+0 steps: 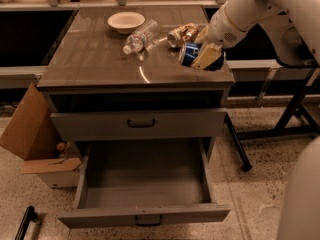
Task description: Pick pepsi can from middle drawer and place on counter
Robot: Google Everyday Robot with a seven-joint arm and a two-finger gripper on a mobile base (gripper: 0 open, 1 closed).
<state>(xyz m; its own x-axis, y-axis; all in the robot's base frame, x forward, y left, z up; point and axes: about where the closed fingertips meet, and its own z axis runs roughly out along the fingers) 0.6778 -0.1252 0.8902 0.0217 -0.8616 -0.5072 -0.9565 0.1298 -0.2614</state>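
Placing step: gripper (206, 57) clenched on small blue pepsi can (189, 54) over glossy grey-brown counter (95, 59), near-right corner; next: lower, release.

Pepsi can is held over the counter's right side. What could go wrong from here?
1. The gripper holds the pepsi can tilted, close to the right front corner of the counter; released like that, it may tip and roll off.
2. The gold can lies just behind the gripper; a shift backward while lowering could knock it.
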